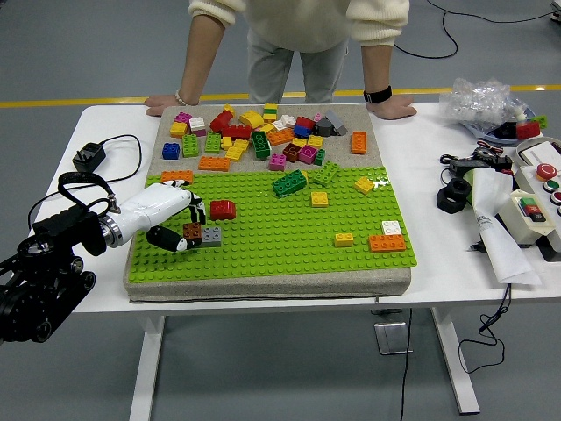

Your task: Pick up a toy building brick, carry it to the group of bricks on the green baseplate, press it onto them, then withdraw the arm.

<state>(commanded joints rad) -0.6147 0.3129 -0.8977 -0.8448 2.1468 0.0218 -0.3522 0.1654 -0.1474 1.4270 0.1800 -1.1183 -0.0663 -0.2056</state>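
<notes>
1. The left hand (172, 221) lay low over the left end of the green baseplate (289, 250), its fingers curled round a brown brick (192, 231). The grasp appeared closed on the brick; thumb below, fingertips above.
2. The brown brick sat touching a grey brick (211, 237) just to its right, both on the baseplate. Judgement: the brick was held there so that it could be pressed down beside or onto the grey one, the seating step being in hand and release not yet made.
3. A red brick (223, 209) stood near, just beyond the hand toward the far side of the baseplate. It crowded the fingertips and could be knocked on withdrawal.
4. The loose brick pile (263, 136) lay beyond the baseplate's far edge, well apart from the hand.
5. A person's hands (162, 104) rested on the table past the pile, touching no brick.
6. A black charger and cable (89, 158) lay left of the baseplate, near the arm's retreat path.
7. The right hand was not visible.
</notes>
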